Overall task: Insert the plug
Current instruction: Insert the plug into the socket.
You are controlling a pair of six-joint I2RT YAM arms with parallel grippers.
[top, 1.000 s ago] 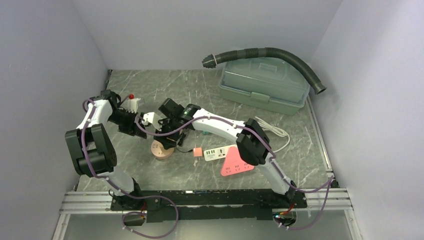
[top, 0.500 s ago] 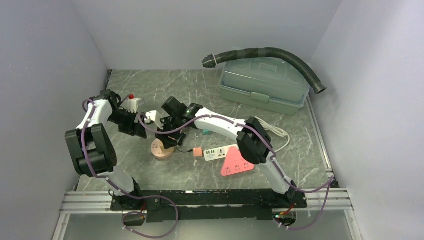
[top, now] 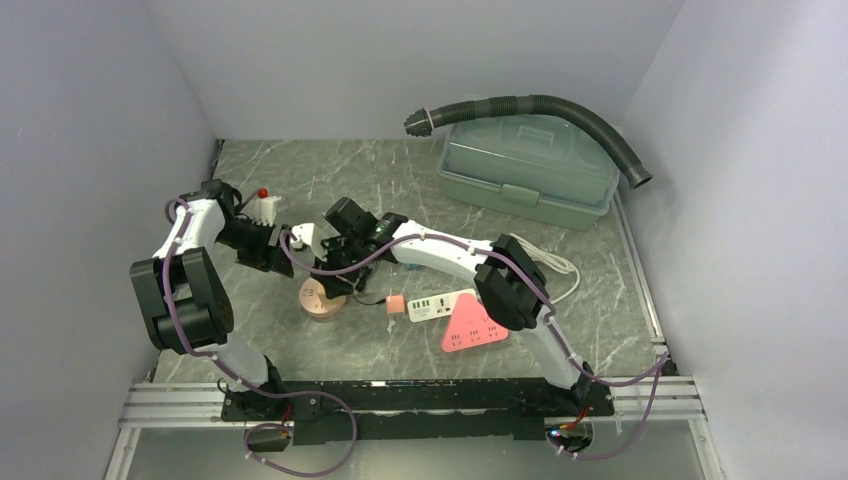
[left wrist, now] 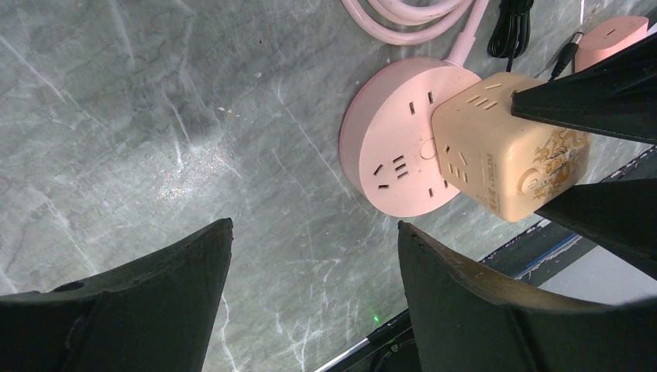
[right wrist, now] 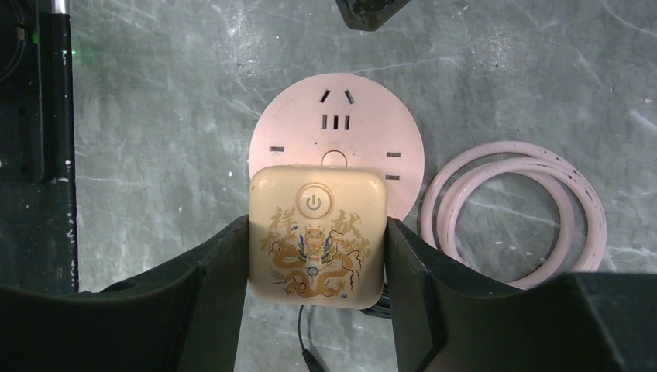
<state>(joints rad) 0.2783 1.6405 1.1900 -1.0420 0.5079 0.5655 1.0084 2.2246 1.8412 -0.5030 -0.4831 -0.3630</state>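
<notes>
Cream-coloured cube plug (right wrist: pixel 316 236), with rounded corners, a gold dragon print and a round power button, is pinched by its two flat sides between the black fingers (right wrist: pixel 221 267) of the right gripper (right wrist: pixel 316 252). It hangs over the near rim of the round pink socket disc (right wrist: pixel 337 116). Its printed face points up at the wrist camera, button end toward the disc's centre. It is nearly square, so no long axis stands out. Side faces carry moulded slots, and its prongs are hidden. Whether it touches the disc cannot be told.

The smooth disc's far slots lie uncovered on the grey veined marble table (right wrist: pixel 155 116). A coiled pink cable (right wrist: pixel 511 209) lies just beside the disc.

The left gripper (left wrist: pixel 314 263) has its fingers spread with nothing between them, over bare marble beside the disc.
</notes>
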